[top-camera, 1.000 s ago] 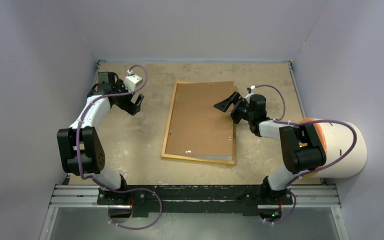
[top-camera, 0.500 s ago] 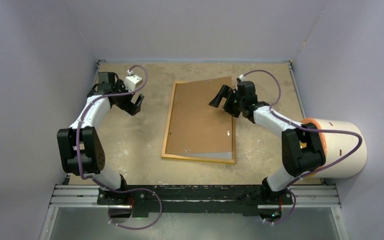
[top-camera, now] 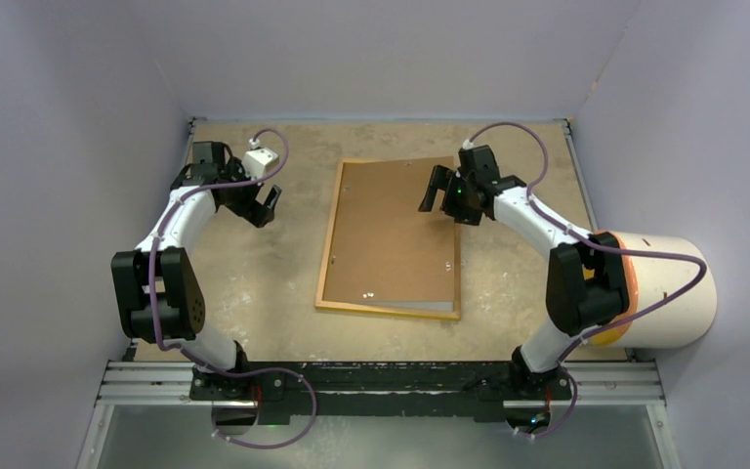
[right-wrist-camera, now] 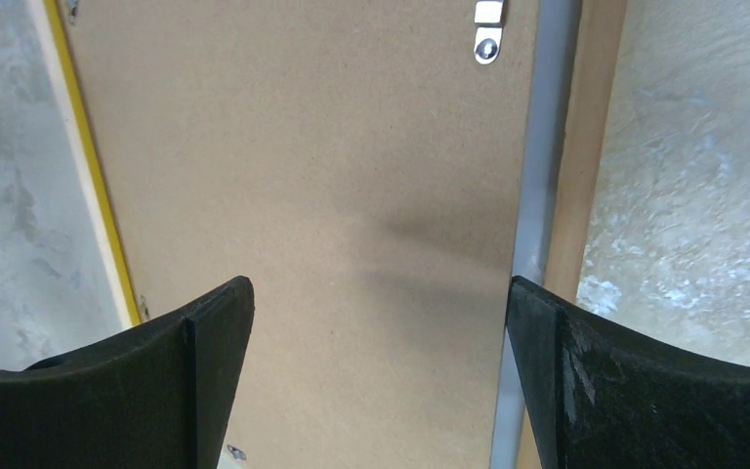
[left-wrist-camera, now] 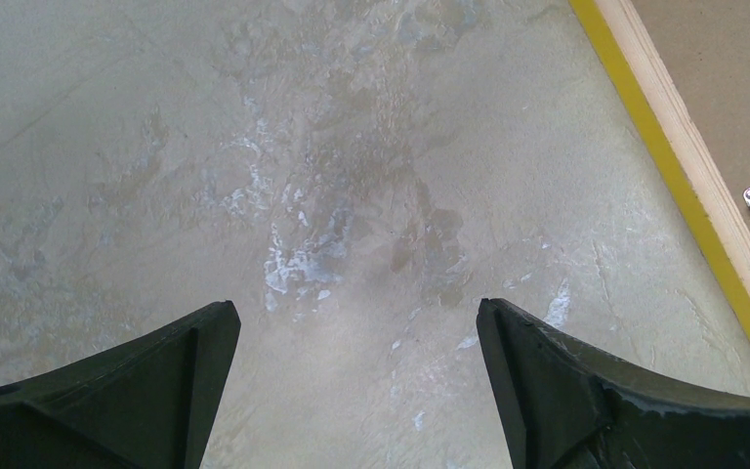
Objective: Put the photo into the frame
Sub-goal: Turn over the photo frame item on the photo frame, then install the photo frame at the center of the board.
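Observation:
The frame (top-camera: 329,244) lies face down in the middle of the table, its yellow edge (left-wrist-camera: 685,188) and pale wood back rail (right-wrist-camera: 587,147) showing. A brown backing board (top-camera: 391,234) lies mostly inside it. The photo is hidden; only a thin pale grey strip (right-wrist-camera: 539,166) shows between the board and the right rail, and I cannot tell what it is. My right gripper (top-camera: 443,195) hovers open over the board's far right corner, nothing between its fingers (right-wrist-camera: 381,293). My left gripper (top-camera: 265,206) stands open over bare table left of the frame (left-wrist-camera: 356,318).
A white cylinder with an orange band (top-camera: 666,288) lies at the right behind the right arm. Small metal clips (right-wrist-camera: 486,40) sit on the board's rim. Purple walls close in the far, left and right sides. A metal rail (top-camera: 381,383) runs along the near edge.
The right gripper has turned over the far right corner of the frame. The board's far corner, which stuck out past the frame, now lies over its far rail. The left arm is unmoved.

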`<state>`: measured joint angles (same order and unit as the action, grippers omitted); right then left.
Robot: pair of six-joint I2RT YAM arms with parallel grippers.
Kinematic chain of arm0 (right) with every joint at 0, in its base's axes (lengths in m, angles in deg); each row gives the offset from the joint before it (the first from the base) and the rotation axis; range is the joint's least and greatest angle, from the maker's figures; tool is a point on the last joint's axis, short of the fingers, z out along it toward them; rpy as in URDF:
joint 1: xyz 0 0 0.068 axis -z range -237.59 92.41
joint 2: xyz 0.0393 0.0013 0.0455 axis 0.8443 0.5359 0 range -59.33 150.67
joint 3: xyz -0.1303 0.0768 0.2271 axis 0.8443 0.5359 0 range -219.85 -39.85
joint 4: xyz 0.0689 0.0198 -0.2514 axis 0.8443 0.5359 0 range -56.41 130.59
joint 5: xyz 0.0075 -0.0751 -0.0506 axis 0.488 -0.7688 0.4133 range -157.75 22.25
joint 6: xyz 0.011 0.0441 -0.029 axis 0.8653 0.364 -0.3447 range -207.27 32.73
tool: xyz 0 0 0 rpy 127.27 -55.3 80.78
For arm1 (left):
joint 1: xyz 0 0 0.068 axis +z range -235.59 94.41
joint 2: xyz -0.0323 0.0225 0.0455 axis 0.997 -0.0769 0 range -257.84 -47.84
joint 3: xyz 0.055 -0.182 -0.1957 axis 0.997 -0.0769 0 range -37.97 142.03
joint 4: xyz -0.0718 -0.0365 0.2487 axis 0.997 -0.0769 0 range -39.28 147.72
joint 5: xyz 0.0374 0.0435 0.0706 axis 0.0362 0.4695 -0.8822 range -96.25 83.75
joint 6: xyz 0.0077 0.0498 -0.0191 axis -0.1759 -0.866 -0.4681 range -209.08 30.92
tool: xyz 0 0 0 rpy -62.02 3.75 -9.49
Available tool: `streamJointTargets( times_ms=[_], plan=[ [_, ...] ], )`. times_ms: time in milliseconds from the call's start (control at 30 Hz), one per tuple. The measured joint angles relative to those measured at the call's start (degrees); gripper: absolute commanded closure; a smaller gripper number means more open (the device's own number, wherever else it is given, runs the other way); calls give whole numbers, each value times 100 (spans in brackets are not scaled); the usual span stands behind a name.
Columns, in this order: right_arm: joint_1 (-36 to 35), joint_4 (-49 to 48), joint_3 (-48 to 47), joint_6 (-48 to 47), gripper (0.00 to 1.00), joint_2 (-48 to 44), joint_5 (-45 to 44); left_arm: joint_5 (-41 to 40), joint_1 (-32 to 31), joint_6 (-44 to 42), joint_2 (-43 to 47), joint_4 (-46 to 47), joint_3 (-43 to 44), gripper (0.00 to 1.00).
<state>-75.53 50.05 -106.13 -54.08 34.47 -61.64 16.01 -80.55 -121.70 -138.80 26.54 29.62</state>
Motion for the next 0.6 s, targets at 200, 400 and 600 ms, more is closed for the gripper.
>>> streamJointTargets(
  times_ms=[200,400,600],
  plan=[
    [0,509,-369,-197,1,212,-358,-2,0,2,0,4,2,0],
    [24,463,-177,-83,1,-153,-752,-13,0,2,0,-24,44,0],
    [372,-50,245,468,1,-570,-188,162,0,107,-13,-116,205,1]
  ],
)
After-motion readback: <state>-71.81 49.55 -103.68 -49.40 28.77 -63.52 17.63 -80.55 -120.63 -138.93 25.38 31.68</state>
